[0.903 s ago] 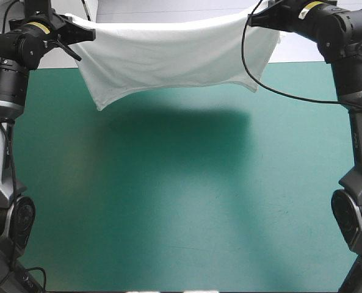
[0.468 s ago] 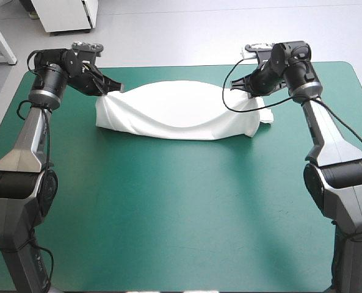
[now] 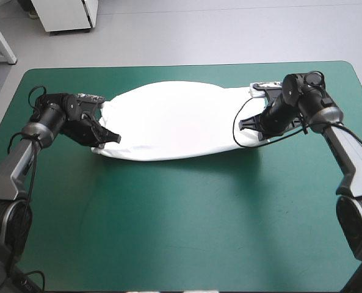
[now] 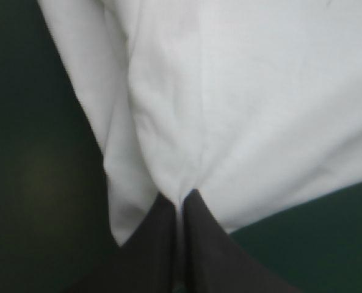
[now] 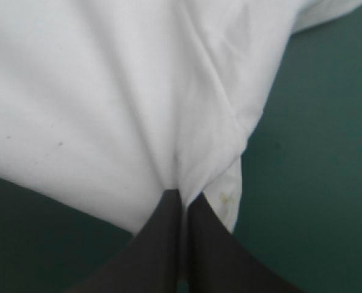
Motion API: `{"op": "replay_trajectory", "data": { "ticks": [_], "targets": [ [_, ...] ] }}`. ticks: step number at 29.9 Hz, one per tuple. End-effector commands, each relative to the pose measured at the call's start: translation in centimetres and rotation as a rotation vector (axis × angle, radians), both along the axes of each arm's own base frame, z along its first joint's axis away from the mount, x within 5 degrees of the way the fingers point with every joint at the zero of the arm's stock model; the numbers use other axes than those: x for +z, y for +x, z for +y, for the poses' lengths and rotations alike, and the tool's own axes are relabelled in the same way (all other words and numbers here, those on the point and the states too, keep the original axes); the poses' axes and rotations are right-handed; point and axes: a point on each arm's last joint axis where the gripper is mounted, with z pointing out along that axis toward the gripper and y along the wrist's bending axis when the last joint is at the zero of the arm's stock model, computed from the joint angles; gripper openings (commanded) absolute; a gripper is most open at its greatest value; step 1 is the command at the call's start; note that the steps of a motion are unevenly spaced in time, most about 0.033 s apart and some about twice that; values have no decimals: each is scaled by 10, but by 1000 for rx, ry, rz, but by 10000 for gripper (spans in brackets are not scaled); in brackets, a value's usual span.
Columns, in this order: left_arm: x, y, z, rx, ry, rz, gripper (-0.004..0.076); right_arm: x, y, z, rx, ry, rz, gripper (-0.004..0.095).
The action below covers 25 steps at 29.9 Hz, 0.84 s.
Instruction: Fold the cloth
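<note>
1. Over the far half of the bench (image 3: 181,238), the T-shirt (image 3: 181,119) was spread out, its near edge held up off the bench by both tools. Its long axis ran from the left edge toward the right edge, and it was well clear of the near edge.
2. The relation that mattered for the coming move was this: the cloth lay between the two tools. The left tool (image 3: 109,138) was at its left end, the right tool (image 3: 248,127) at its right end. Neither arm was the nearer one, since each touched its own end of the sheet and the long axis ran straight from one tool to the other.
3. In the left wrist view we saw the left tool (image 4: 181,200) narrowed to a pointed arch. A thin fold of white cloth was pinched between its black fingers, and the rest of the sheet fanned out ahead of it.
4. In the right wrist view the right tool (image 5: 182,196) showed the same grip, all but closed on a gathered pleat. A hemmed edge sat just beside the fingers, and the teal-green cover (image 5: 315,134) showed to either side.
5. From above, the middle of the T-shirt looked slightly domed rather than pressed flat, though we could not tell how much of it touched the bench.
6. We judged the step in hand to be laying the cloth out, with no fold made yet.
7. We judged that the next move would call for both tools to open and let go of the cloth. Uneven release could skew the held edge or drag the sheet into wrinkles.
</note>
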Motion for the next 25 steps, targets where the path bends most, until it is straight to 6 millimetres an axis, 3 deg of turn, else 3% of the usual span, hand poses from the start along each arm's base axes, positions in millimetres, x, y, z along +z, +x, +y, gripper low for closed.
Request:
{"op": "replay_trajectory", "data": {
  "ticks": [1, 8, 11, 16, 19, 24, 25],
  "targets": [
    [17, -38, 2, 30, -31, -74, -9, 6, -37, -9, 25, -24, 17, -19],
    [-19, -104, 8, 31, -17, 69, -9, -47, -93, -20, 17, -45, 137, -19],
    [-33, -118, 9, 26, -9, 158, -9, -62, -112, -22, 17, -35, 170, -19],
    [-43, -125, 10, 25, -5, 194, -6, -75, -127, -24, 46, -18, 150, -5],
    [-43, -125, 9, 1, -2, 187, 70, -74, -123, -23, 40, -9, 107, 147],
    [-43, -125, 8, 4, -14, 188, 393, -59, -110, -20, 15, 18, 7, 655],
    [-43, -125, 8, 4, -14, 188, 447, -55, -108, -20, 15, 18, -5, 719]
  ]
}}
